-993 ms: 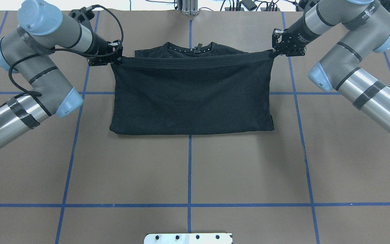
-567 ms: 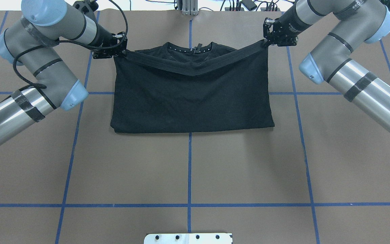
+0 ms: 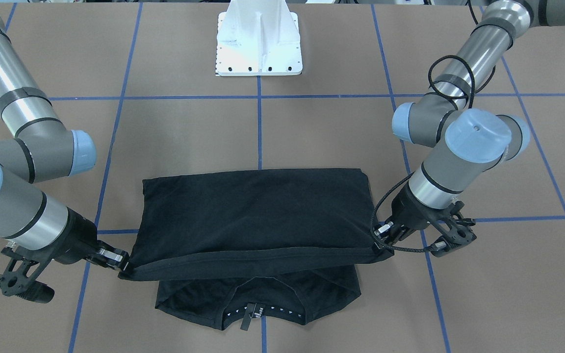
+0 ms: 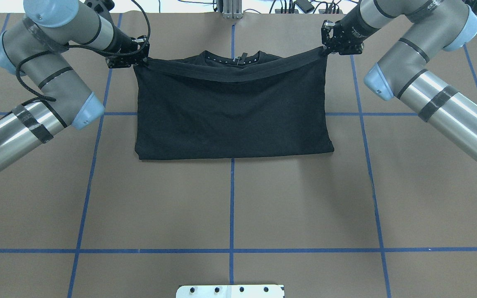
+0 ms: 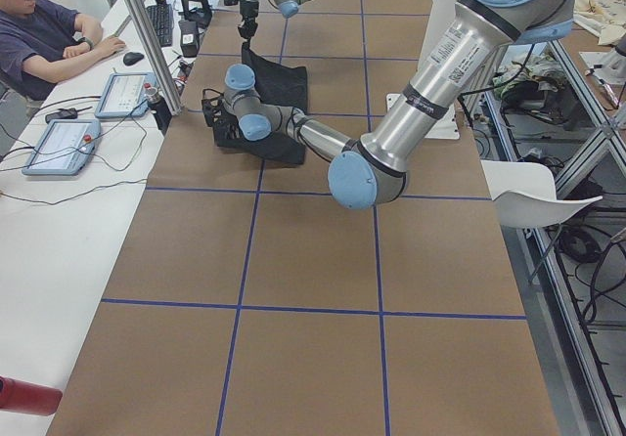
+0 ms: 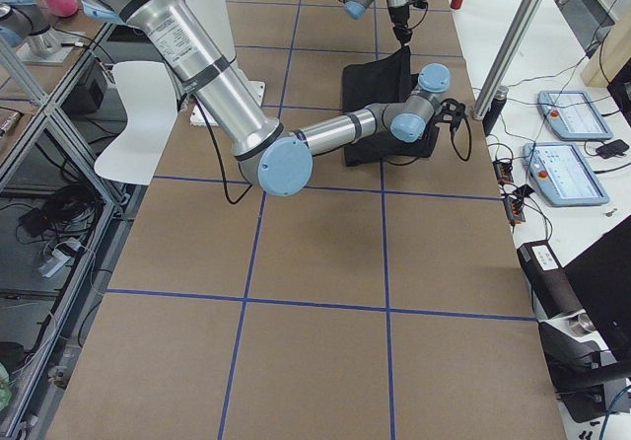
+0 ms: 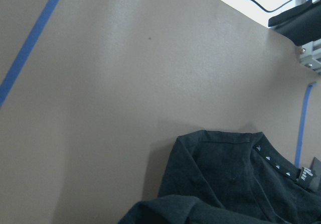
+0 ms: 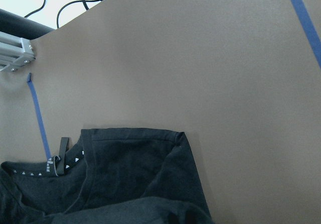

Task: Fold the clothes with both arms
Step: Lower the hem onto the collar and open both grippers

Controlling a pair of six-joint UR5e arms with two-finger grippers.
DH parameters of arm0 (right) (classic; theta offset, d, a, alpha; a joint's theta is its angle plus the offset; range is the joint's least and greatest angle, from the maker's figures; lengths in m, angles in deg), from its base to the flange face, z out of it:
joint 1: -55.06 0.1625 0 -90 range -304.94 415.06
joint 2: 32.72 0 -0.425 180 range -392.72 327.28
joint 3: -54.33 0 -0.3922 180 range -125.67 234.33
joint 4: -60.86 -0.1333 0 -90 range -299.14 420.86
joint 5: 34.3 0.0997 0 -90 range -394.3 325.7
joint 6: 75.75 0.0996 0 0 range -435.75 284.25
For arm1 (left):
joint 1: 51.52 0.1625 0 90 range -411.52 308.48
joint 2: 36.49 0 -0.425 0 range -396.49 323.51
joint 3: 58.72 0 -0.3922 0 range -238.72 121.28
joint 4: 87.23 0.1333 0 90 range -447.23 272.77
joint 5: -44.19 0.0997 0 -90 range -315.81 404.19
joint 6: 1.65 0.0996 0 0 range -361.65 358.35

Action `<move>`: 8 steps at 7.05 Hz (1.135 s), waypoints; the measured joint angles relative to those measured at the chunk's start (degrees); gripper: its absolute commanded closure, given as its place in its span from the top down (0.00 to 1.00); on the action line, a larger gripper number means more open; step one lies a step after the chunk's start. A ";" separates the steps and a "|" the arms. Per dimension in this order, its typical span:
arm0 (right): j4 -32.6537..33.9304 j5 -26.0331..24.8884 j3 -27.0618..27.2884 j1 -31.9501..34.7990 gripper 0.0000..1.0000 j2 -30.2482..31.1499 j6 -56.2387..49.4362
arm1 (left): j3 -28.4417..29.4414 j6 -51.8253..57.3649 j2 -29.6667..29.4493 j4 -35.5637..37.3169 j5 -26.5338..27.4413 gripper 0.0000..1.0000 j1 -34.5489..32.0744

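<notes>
The T-shirt (image 4: 232, 116) lies midway along the bench's (image 4: 230, 207) far edge, with the jaws of the left arm (image 4: 52, 78) and right arm (image 4: 404, 62) clamped on its raised hem (image 4: 230, 75) corners. An uneven release could land the sagging hem crooked.

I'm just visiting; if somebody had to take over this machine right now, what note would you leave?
Left gripper: shut on one corner of the T-shirt hem, held above the table.
Right gripper: shut on the other corner.
Done: lower half doubled over toward the collar; hem sags between the grippers.
Left: probably lay the hem down near the collar, release, then fold further.
</notes>
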 measured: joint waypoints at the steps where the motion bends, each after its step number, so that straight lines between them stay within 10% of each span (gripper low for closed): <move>1: -0.02 -0.12 -0.82 0.21 0.00 0.32 -0.07 | 0.44 0.08 0.00 -0.02 0.00 0.00 -0.08; 8: 0.05 -0.01 -2.23 0.90 0.00 -1.51 -0.93 | 0.75 2.56 -1.24 0.42 -0.36 0.00 -0.76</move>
